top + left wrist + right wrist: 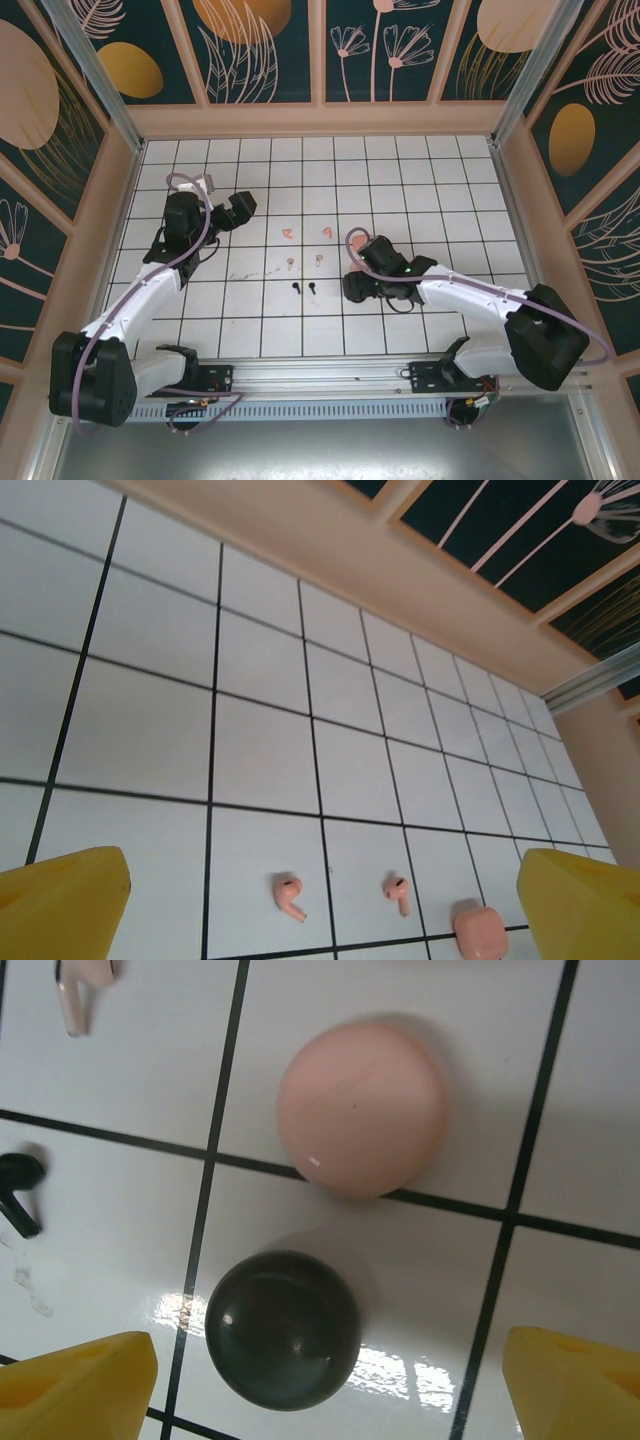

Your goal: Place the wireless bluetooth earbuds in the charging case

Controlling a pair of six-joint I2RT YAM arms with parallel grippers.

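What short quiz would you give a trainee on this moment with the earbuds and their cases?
1. Fill the gap: in the right wrist view, the glossy dark round closed case lies beside a closed round case coloured ____.
2. In the top view, how many tiny stemmed earbuds lie on the white gridded table? A four, B six, C eight.
3. True or false: the right gripper is shut on the dark case.
Key: 1 pink. 2 B. 3 false; its yellow fingers stand wide apart, open.
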